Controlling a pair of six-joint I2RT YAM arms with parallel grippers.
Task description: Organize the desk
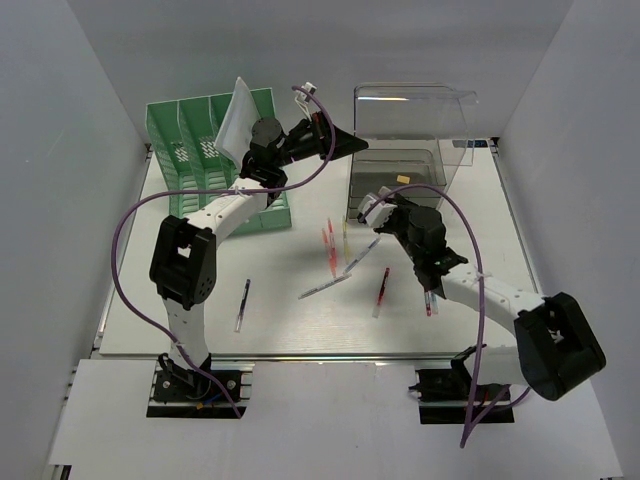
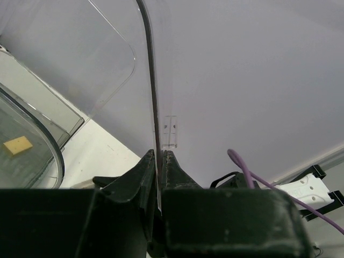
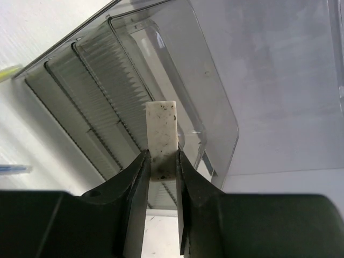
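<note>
On the white desk stands a clear plastic box at the back, its clear lid raised. My left gripper is shut on the lid's left edge. In the left wrist view that thin lid runs up from between the pinched left gripper. My right gripper hovers at the box's front left. In the right wrist view the right gripper is shut on a smudged white eraser, with the ribbed box behind it.
A green slotted file rack with a white sheet stands at the back left. Several pens lie mid-desk, among them a blue one, a red one and a pale one. A small yellow piece lies inside the box.
</note>
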